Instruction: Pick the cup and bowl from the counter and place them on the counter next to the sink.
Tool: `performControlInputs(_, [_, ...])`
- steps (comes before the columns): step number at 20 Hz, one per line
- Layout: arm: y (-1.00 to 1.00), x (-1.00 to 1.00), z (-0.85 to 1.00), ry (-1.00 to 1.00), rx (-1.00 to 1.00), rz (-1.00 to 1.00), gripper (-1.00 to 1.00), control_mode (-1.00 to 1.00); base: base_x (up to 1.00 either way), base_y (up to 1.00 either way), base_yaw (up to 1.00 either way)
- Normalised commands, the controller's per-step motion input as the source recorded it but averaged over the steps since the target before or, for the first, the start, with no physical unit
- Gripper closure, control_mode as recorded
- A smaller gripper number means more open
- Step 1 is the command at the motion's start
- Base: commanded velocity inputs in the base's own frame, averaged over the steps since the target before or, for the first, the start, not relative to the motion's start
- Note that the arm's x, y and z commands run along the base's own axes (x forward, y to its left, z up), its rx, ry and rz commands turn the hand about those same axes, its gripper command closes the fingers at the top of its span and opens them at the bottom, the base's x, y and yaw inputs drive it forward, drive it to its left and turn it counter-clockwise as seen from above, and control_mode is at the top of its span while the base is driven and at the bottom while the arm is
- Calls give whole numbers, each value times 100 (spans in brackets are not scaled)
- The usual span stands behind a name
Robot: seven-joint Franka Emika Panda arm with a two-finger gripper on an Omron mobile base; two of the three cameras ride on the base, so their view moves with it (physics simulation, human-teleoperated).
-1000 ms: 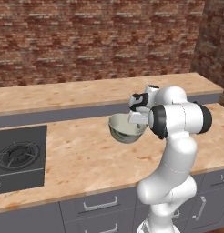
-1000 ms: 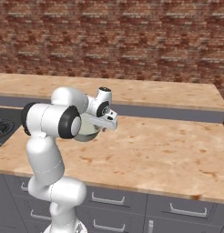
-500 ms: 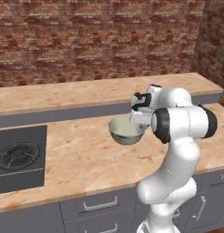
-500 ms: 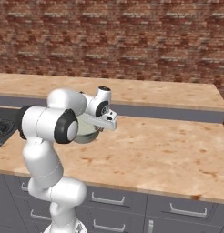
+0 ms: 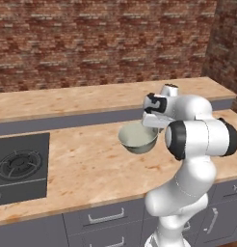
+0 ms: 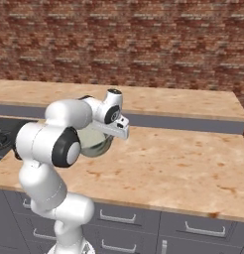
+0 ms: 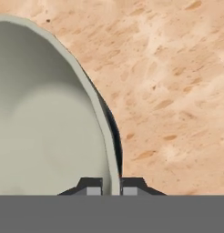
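The pale grey-green bowl (image 5: 138,138) hangs in the air above the tan wood-grain counter (image 5: 86,164), held by its rim. My gripper (image 7: 111,186) is shut on that rim, one dark finger inside the off-white hollow and one outside. In the right base view the bowl (image 6: 95,144) peeks out from behind my forearm, under the hand. The hand view has the bowl (image 7: 45,123) large at the left, with the counter (image 7: 177,82) beneath it. The yellow cup and the sink are out of view.
A black stove top (image 5: 19,166) with a burner is set in the counter at the left. A raised back ledge (image 5: 67,101) runs along the brick wall (image 5: 106,38). Grey cabinet drawers (image 5: 106,217) lie below the front edge.
Only the arm and bowl have shifted between frames, so the base has not moved. The bowl stays in my grip and has levelled out, its opening now facing more upward.
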Motion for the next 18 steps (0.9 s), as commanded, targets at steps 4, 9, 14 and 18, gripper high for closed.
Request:
performControlInputs(4, [0,0,37,0,0,0,100,-100,0,0,0])
performControlInputs(9, [0,0,26,0,2,0,100,-100,0,0,0])
performControlInputs(14, [0,-19,20,0,12,0,100,-100,0,0,0])
performControlInputs(18, [0,-45,0,0,24,0,100,-100,0,0,0])
